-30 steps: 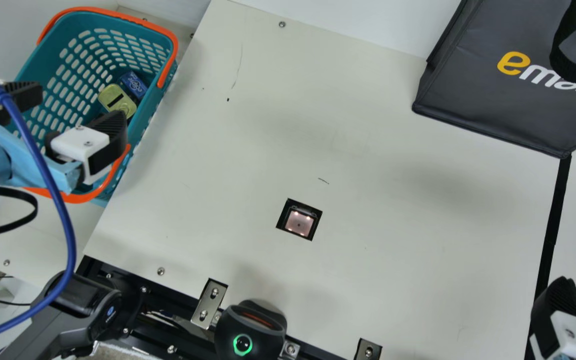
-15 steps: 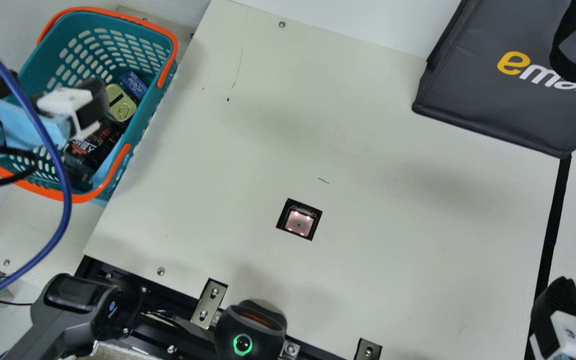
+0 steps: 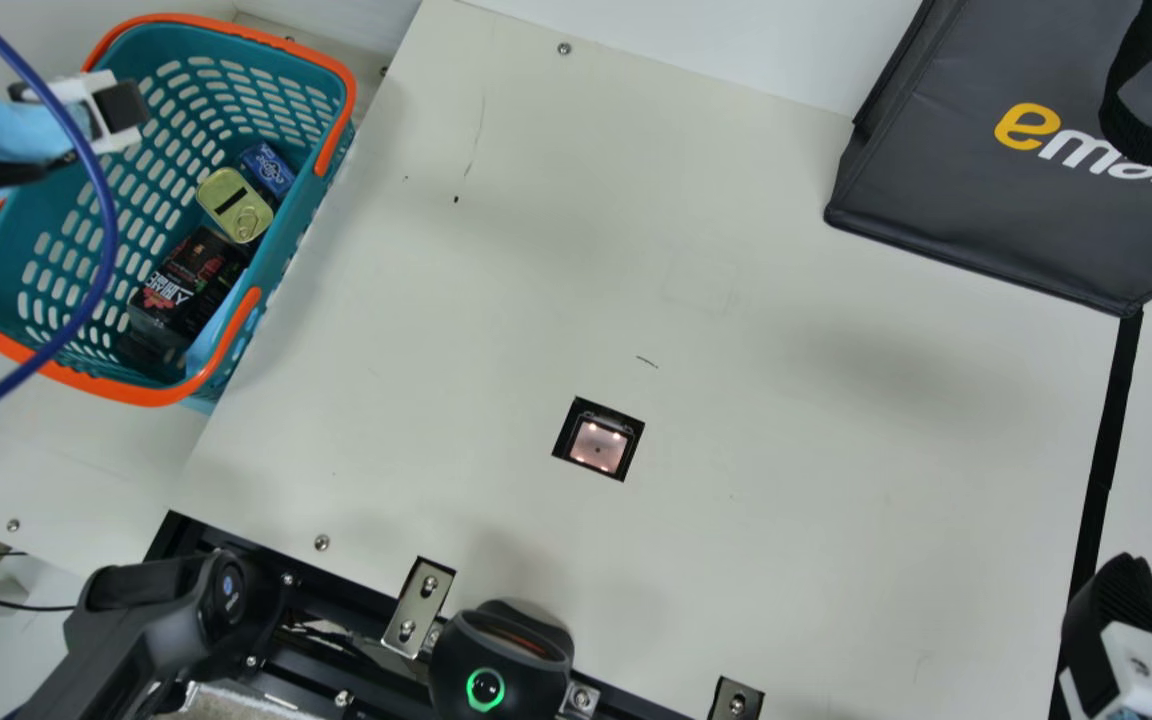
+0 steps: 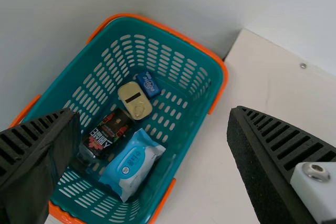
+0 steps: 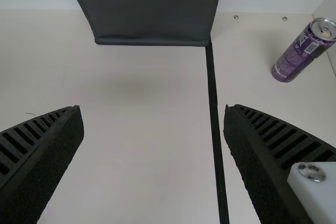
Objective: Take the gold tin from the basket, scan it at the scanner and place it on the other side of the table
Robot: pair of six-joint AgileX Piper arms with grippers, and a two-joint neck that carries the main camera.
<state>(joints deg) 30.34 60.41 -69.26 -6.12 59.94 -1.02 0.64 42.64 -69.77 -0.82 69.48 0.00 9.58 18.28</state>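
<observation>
Gold tin (image 4: 135, 99) lies in basket (image 4: 187, 140), pick-up step in hand; left gripper (image 4: 153, 112), wide open, empty, must align and descend.

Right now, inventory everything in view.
Basket: 1, teal and orange, left
Gold tin: 1, gold, in basket
Box: 1, blue, in basket
Container: 1, black, in basket
Pack: 1, light blue, in basket
Scanner: 1, black, in table
Device: 1, black, near edge
Bag: 1, dark grey, far right
Strip: 1, black, right
Can: 1, purple, far right
Table: 1, cream, centre
Cable: 1, blue, left
Left gripper: 1, black, over basket
Right gripper: 1, black, table's right
</observation>
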